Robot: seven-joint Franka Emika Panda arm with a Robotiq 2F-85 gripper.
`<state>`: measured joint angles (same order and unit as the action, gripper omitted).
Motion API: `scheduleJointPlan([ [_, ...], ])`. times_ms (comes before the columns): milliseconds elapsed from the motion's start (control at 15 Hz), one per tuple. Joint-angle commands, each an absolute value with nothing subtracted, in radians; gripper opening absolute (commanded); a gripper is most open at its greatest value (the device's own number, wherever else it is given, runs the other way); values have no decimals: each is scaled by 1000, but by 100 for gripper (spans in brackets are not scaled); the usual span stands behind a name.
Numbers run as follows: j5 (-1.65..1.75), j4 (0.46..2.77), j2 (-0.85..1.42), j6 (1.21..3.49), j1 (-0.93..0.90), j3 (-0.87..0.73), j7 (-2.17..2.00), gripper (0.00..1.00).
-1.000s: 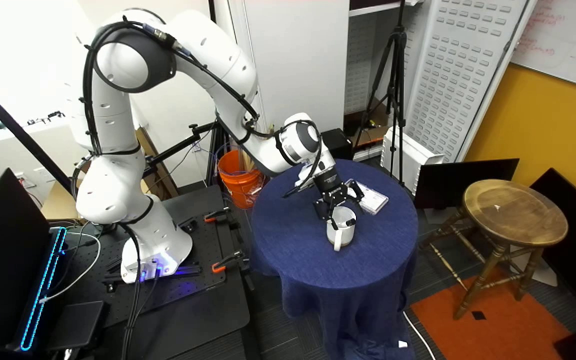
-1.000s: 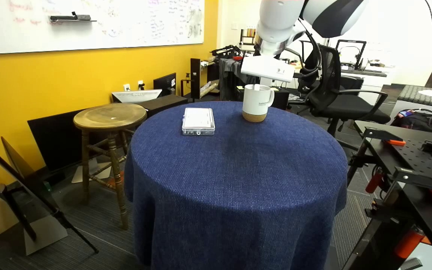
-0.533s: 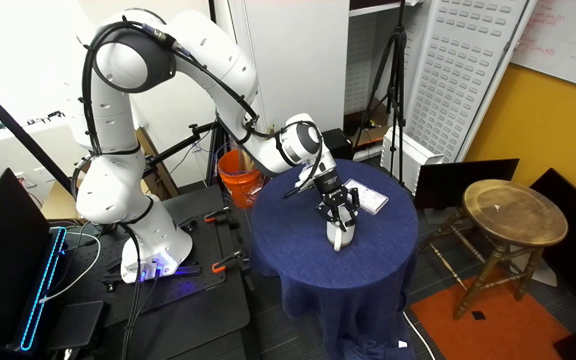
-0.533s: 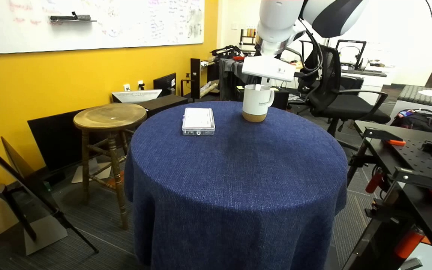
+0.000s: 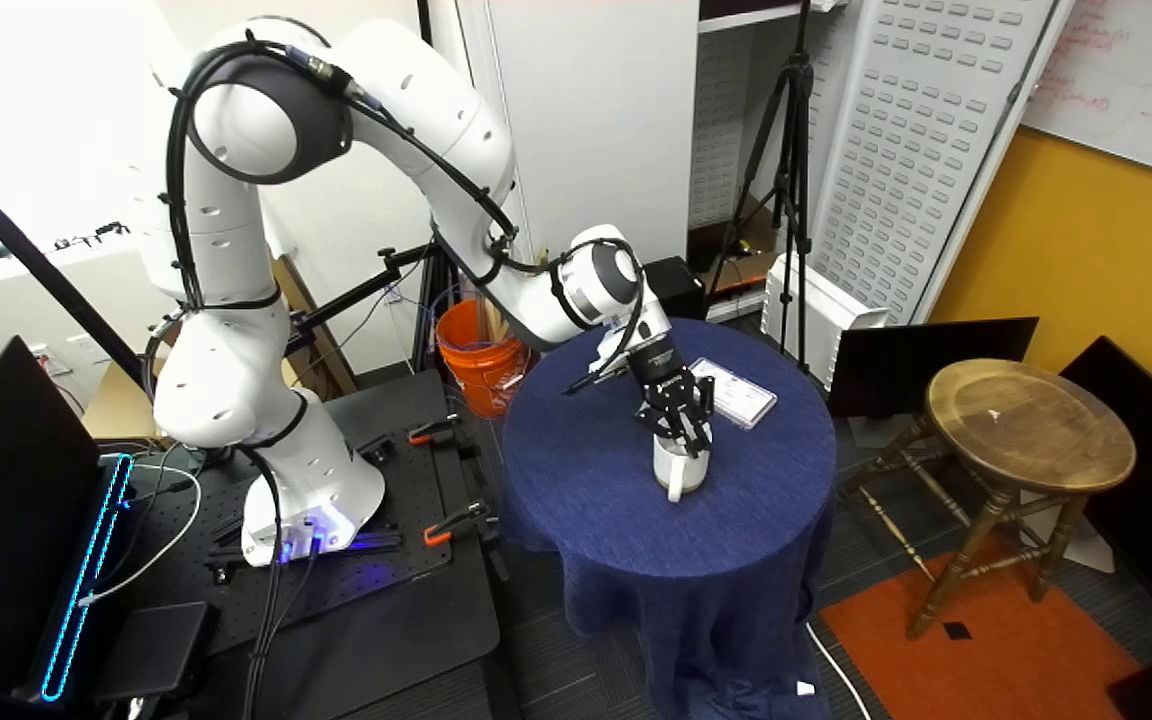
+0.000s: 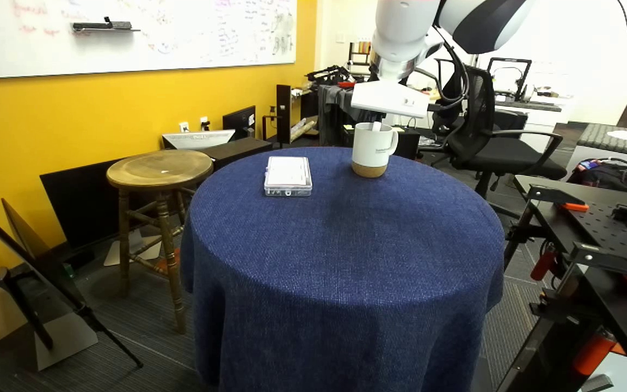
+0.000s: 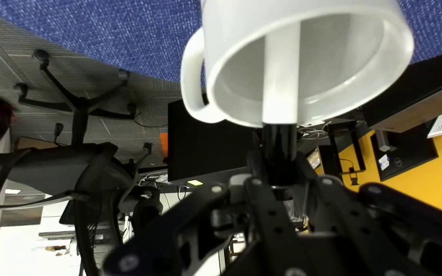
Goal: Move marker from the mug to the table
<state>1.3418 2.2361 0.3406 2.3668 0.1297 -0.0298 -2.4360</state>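
Observation:
The marker [image 7: 281,76], a white stick with a black end, leans inside the white mug [image 7: 244,23] in the wrist view. My gripper [image 7: 280,166] is shut on the marker's black end, just outside the mug's rim, with one finger on each side. In an exterior view the gripper [image 5: 693,440] reaches down to the mug [image 5: 678,468] and hides most of its opening. The mug stands upright on the blue-draped table [image 5: 586,480]. Elsewhere the marker's white body [image 6: 376,126] peeks over the mug's rim [image 6: 365,126]; its lower part is hidden inside.
A flat clear case with a white top [image 6: 287,175] lies on the table near the mug. Around the table stand a wooden stool [image 5: 1031,425], an orange bucket [image 5: 481,365], a black tripod [image 5: 794,180] and a black bench [image 5: 386,610] bearing the arm.
The gripper's fingers have come together from wide apart onto the marker. The marker's top has shifted slightly. The mug stays put and the arm has hardly moved.

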Motion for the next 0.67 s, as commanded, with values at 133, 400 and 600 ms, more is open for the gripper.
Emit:
scheduleJointPlan([
  [133,1335,2296,228,2270,82,-40,-2397,5],
  [400,1348,2356,113,2181,55,-31,-2355,5],
  [600,1374,2382,37,2143,41,-24,-2339,5],
])
